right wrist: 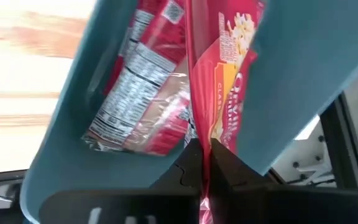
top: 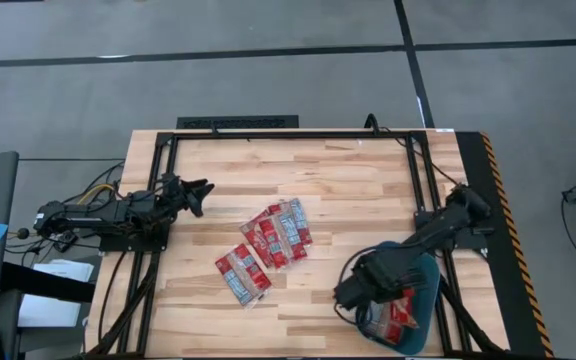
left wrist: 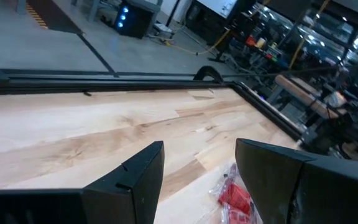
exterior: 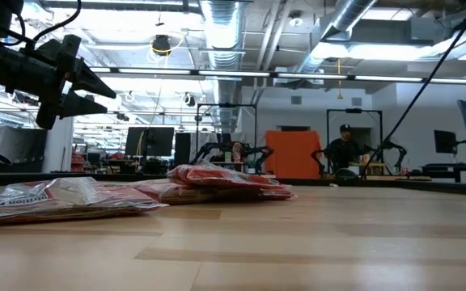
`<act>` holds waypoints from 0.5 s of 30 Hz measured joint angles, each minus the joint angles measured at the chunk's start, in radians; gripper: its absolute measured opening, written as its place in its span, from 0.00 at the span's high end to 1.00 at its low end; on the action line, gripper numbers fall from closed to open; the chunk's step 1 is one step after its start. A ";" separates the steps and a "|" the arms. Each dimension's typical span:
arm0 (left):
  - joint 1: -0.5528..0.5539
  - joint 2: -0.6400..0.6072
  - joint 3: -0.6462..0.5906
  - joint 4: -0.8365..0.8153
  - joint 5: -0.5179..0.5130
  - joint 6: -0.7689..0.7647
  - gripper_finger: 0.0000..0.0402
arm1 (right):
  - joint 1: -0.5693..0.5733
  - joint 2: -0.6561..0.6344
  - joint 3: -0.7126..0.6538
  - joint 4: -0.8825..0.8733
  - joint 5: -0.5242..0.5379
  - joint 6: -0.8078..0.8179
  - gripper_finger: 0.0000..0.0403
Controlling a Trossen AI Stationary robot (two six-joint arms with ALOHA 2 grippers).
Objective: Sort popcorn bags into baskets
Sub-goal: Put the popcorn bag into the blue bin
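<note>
while over the basket [right wrist: 61, 137], right tool [right wrist: 205, 163] pinches bag [right wrist: 225, 93].

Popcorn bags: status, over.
Right tool shut on a popcorn bag over the teal basket, other bags inside. Left tool open, waiting. Loose bags mid-table. Nothing blocking.

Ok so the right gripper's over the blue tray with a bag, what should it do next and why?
Probably open and let go: the right gripper is shut on a popcorn bag that hangs over the blue tray, beside other bags already inside.
</note>
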 joint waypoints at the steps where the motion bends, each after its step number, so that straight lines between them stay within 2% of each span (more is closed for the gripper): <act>1: 0.000 0.000 0.000 0.000 0.008 0.003 0.53 | -0.012 0.011 0.000 0.000 -0.010 -0.024 0.95; 6: 0.000 0.000 0.000 0.000 0.011 0.000 0.53 | -0.065 0.063 0.000 0.005 -0.018 -0.168 0.93; 9: 0.000 0.000 0.000 0.000 0.012 0.003 0.53 | -0.085 0.081 0.000 0.009 -0.019 -0.233 0.87; 15: 0.000 0.000 0.000 0.000 0.012 0.006 0.53 | -0.095 0.085 0.000 0.007 -0.010 -0.257 0.73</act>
